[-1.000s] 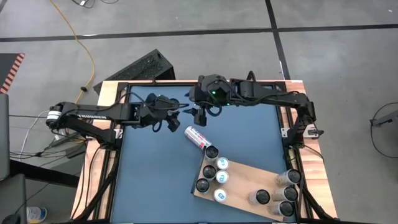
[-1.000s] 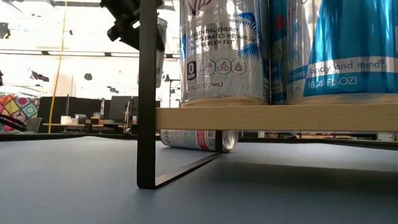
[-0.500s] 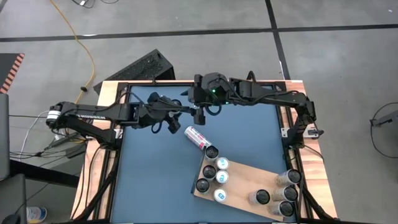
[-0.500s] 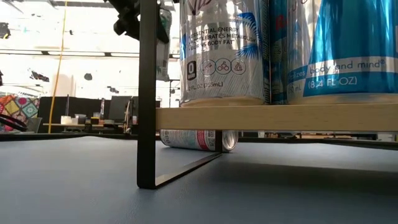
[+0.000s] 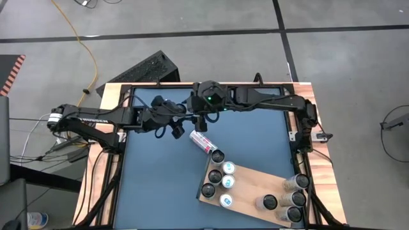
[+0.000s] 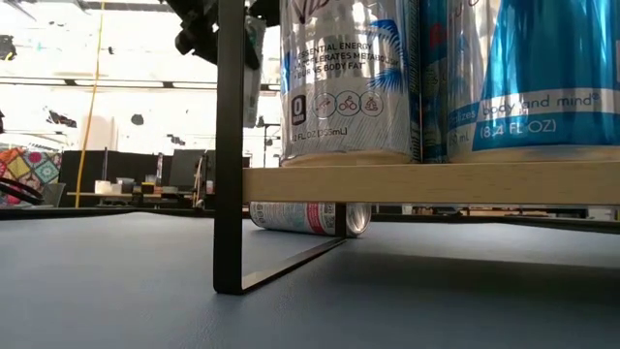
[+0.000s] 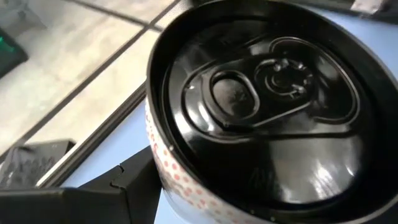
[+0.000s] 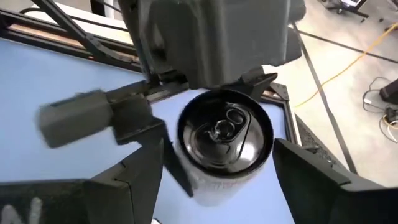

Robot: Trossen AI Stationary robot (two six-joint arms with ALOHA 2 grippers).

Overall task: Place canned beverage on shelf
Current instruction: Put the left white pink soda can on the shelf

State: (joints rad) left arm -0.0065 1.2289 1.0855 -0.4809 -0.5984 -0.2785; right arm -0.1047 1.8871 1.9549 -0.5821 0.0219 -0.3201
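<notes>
Several upright cans (image 5: pixel 222 177) are already placed on the shelf (image 5: pixel 252 186). One can (image 8: pixel 224 140) is held by the left end effector (image 5: pixel 181 115) above the tabletop (image 5: pixel 160 172), between the wide-open fingers of the right end effector (image 5: pixel 198 119). A fallen can (image 5: pixel 203 141) lies beside the shelf, not yet placed.

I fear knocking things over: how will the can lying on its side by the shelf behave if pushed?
The lying can would probably roll if pushed across its length, since it rests on its round side on the smooth tabletop. It could then bump the shelf, whose corner is at its end.
</notes>
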